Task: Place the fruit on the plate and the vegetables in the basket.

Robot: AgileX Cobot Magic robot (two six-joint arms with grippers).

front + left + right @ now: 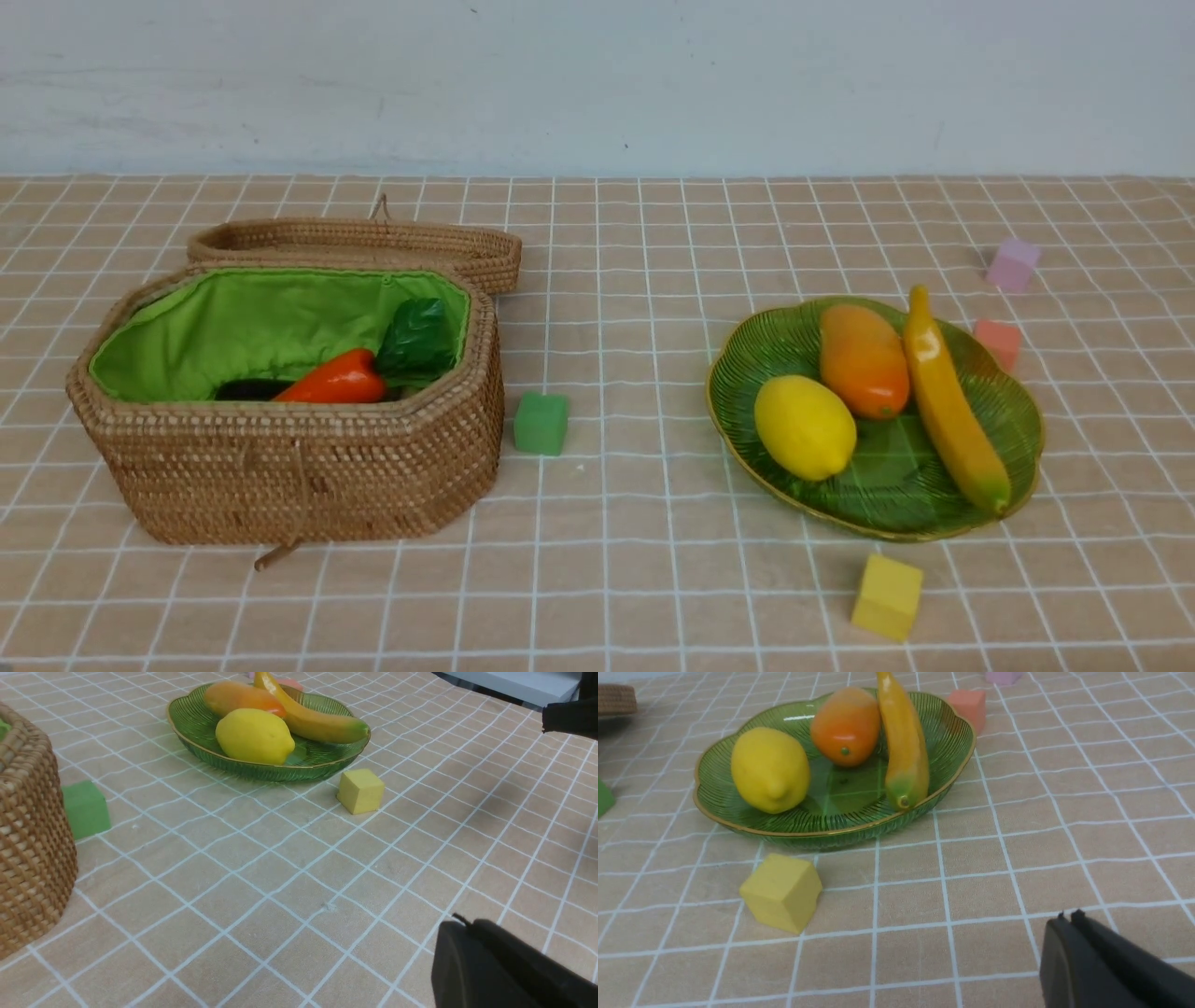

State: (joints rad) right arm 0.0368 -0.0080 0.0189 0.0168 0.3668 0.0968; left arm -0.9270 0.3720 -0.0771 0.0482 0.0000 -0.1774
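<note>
On the right are three fruits on one green plate (878,504): one lemon (805,427), one mango (864,361) and one banana (952,411). On the left is one basket (299,476) with one lid (355,245); two vegetables can be clearly made out inside, one red pepper and one eggplant (252,389), and anything lower down is hidden. There are four small cubes: one green (541,423) right of the basket, one yellow (887,597) on the near side of the plate, one pink (997,343) and one purple (1013,264) at the far right.

Basket (299,476) with vegetables (338,377) inside, left of fruit (864,362) on plate (887,481)
</note>
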